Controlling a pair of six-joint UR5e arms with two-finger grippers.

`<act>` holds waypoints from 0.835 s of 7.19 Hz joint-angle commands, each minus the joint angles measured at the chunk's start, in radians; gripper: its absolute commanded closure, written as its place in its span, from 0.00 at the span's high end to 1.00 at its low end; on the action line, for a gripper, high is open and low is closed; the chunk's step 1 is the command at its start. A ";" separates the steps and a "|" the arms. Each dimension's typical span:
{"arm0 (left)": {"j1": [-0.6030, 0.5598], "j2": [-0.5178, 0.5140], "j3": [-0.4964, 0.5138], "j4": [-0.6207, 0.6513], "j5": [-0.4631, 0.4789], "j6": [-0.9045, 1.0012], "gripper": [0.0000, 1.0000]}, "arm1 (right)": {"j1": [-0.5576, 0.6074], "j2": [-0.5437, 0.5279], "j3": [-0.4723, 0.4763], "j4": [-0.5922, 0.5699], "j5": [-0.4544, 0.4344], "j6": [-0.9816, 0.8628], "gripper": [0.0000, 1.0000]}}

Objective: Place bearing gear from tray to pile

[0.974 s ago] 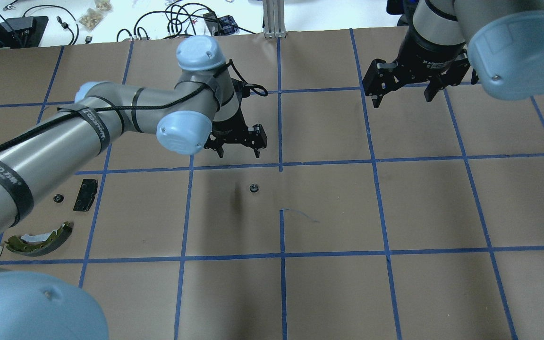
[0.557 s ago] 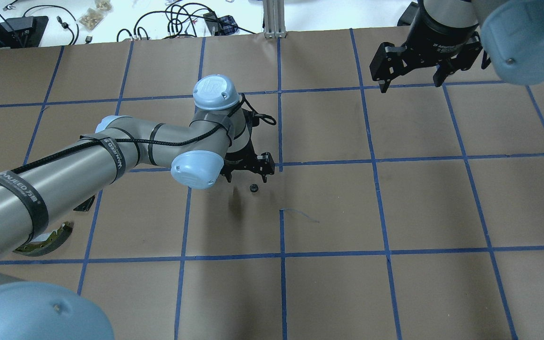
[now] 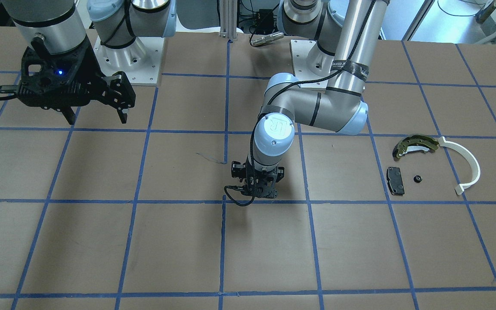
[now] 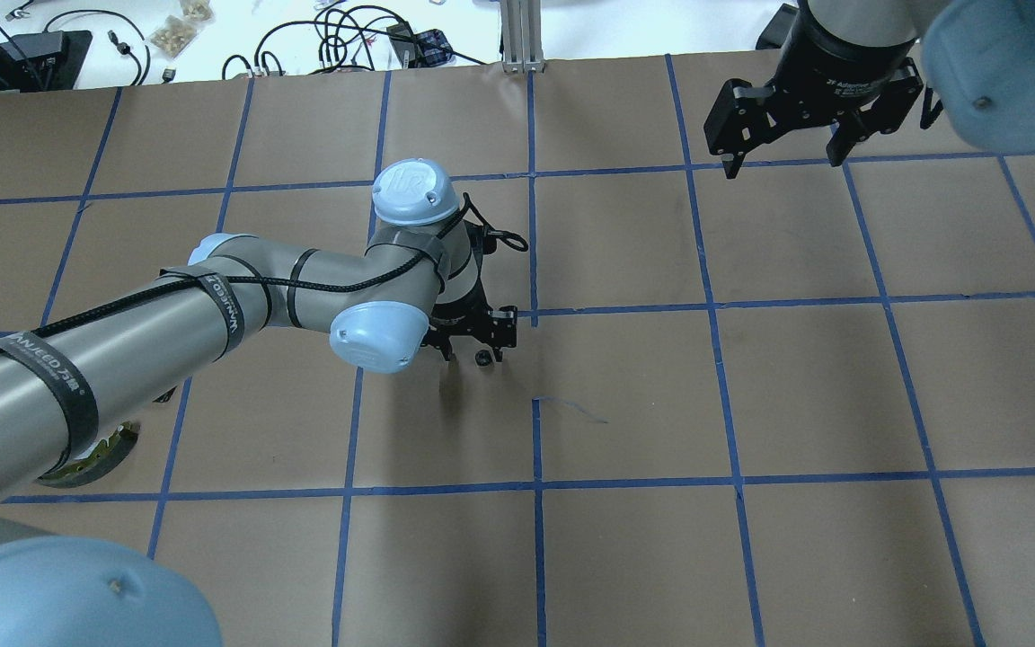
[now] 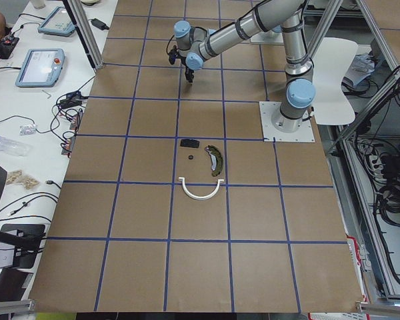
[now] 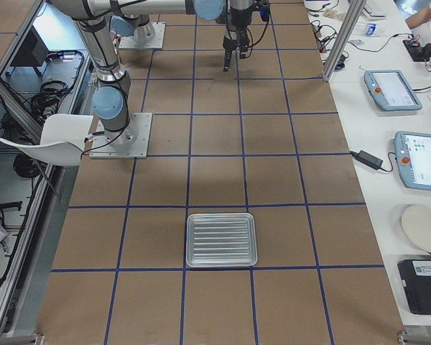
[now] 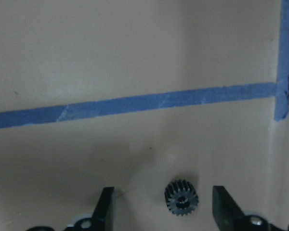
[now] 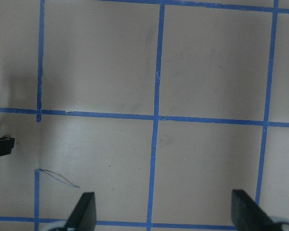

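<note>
Bearing gear (image 7: 182, 198), lower centre of frame, now sits inside my lowered, released left pincer (image 7: 165, 208); brown paper (image 7: 135, 57) all round

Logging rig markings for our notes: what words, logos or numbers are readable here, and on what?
"UR": blue joint cap of the left arm.
"VANJEED": black strap round the left arm.
White print on the right gripper: too small to read.
</note>
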 commanded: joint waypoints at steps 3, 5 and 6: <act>0.000 -0.002 -0.002 0.004 -0.003 0.007 0.41 | 0.002 0.014 -0.037 0.075 -0.003 -0.064 1.00; -0.012 -0.004 -0.002 0.004 -0.003 0.003 0.00 | 0.002 0.012 -0.038 0.106 -0.003 -0.064 1.00; -0.018 -0.002 0.000 0.005 -0.002 0.001 0.00 | 0.002 0.014 -0.038 0.098 -0.003 -0.063 1.00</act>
